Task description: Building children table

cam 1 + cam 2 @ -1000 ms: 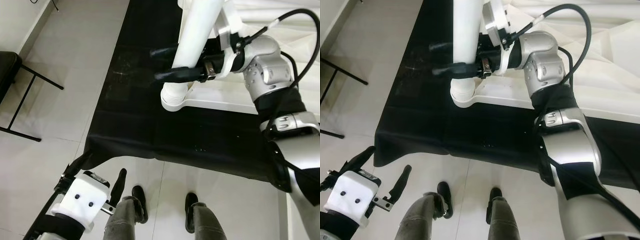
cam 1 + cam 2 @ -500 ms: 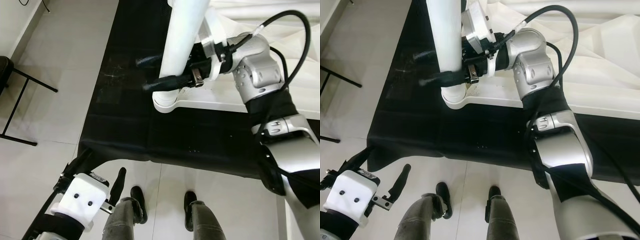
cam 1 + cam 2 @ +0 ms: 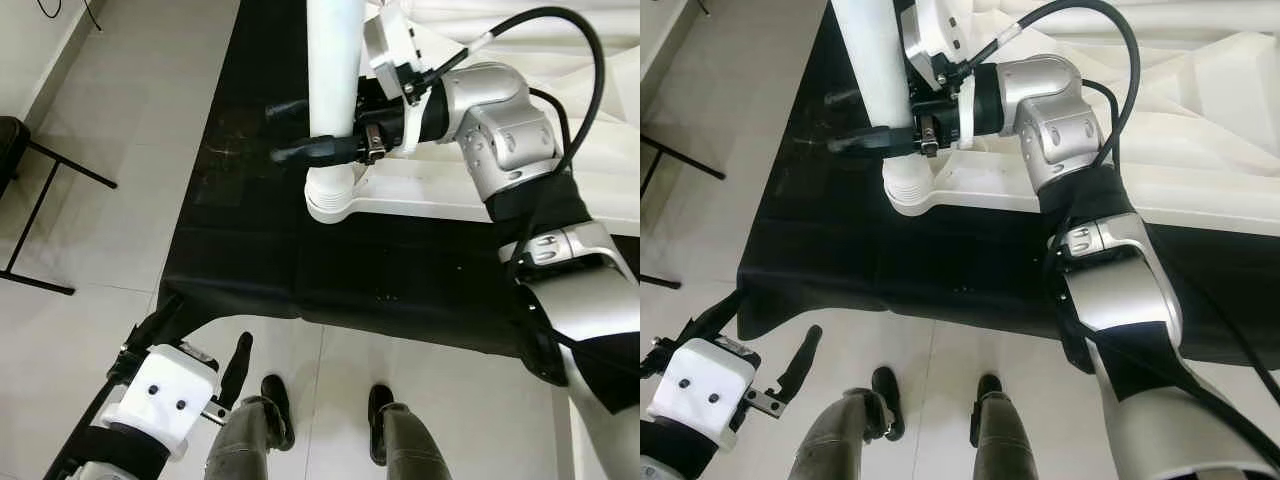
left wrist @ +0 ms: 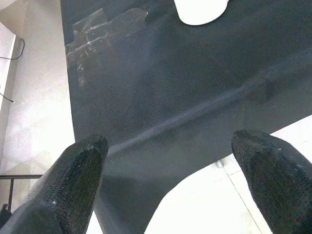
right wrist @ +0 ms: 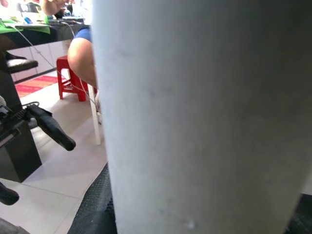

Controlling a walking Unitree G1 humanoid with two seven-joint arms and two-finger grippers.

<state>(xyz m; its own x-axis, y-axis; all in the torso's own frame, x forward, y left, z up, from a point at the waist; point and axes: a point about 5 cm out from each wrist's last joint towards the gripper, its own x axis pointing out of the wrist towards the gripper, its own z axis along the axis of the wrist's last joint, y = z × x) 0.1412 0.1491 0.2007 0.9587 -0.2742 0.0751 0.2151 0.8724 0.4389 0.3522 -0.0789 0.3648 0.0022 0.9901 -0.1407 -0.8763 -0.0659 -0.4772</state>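
Gripping white table leg (image 3: 333,90), right hand (image 3: 300,130)

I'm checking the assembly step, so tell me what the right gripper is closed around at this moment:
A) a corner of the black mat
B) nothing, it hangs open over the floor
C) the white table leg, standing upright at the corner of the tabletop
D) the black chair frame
C: the right gripper has its black fingers clamped around the upright white table leg, whose base sits at the corner of the white tabletop on the black mat.
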